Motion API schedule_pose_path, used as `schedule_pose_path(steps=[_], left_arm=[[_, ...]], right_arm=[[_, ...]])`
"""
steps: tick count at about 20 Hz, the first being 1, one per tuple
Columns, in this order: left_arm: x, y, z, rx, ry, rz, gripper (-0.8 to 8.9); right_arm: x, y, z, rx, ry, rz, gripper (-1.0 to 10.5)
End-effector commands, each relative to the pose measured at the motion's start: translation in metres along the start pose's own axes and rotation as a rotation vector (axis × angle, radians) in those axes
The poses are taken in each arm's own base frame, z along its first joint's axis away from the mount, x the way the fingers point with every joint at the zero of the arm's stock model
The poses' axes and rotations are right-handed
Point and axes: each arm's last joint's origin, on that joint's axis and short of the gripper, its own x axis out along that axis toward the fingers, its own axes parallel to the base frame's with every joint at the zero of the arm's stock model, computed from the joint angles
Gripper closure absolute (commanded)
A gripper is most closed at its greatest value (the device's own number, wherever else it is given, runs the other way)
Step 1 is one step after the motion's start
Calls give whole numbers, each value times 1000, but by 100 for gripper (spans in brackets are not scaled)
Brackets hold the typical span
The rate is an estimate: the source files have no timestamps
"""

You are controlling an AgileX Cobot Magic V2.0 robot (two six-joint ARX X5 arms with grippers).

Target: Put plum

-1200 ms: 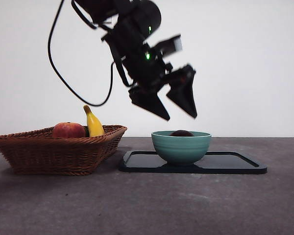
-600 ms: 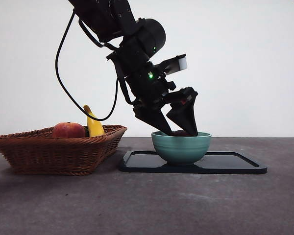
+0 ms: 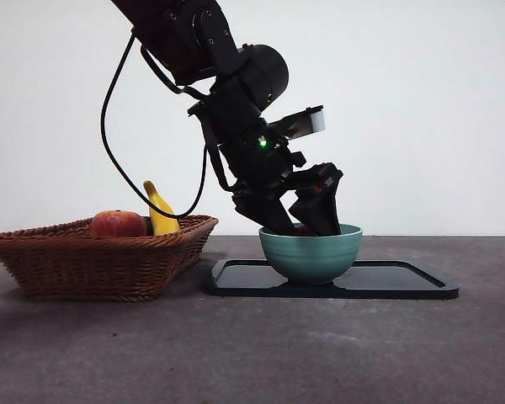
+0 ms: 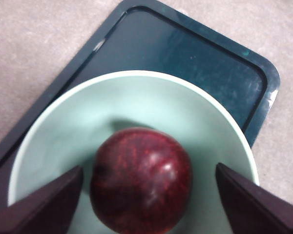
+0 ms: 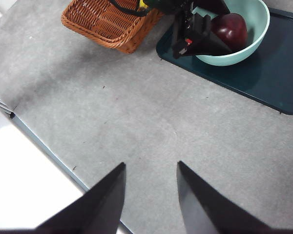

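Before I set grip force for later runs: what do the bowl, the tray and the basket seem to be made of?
The bowl looks like glazed ceramic or smooth plastic: pale teal, even, softly shiny. The tray looks like dark moulded plastic, with a glossy reflective floor and a raised rounded rim. The basket is woven wicker or rattan, brown and matt, its strands plainly visible.

In the front view the plum sits hidden behind the bowl's (image 3: pixel 310 255) wall and the left end effector (image 3: pixel 305 220). The left wrist view cuts off the bowl's near rim and part of the tray (image 4: pixel 210 63). The banana (image 3: pixel 159 212) is half hidden in the basket (image 3: pixel 101 257).
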Motion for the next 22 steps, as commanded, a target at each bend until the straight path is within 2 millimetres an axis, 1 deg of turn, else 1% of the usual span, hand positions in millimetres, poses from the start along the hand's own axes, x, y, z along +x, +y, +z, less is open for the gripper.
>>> schedule_pose_path(steps=[1,3,5,9,11,13,15,18,19,22], left_arm=[[11,-3,1,19,4,-12,483],[11,-3,2,20,3,-11,554],[11,-3,2,20,2,-11,600],[8,-2,6,-5,-7,-8,601],[1,0,15,-29,-34,0,601],[-11,0,26,-30,-73,12,601],[-29,2,38,-27,-105,23,601],[-67,3,54,-30,-153,45,601],[-82,3,59,-43,-178,54,600],[-144,3,69,-94,-266,92,600]], right_arm=[[-1,1,2,1,-8,6,778],[-1,1,2,0,-8,6,778],[-1,1,2,-2,-8,6,779],[-1,1,2,-2,-8,6,779],[-1,1,2,-2,-8,6,779],[-1,1,2,-2,-8,6,779],[-1,1,2,-2,-8,6,779],[-1,1,3,-5,-12,6,778],[-1,1,3,-6,-16,6,779],[-1,1,4,-8,-19,7,778]])
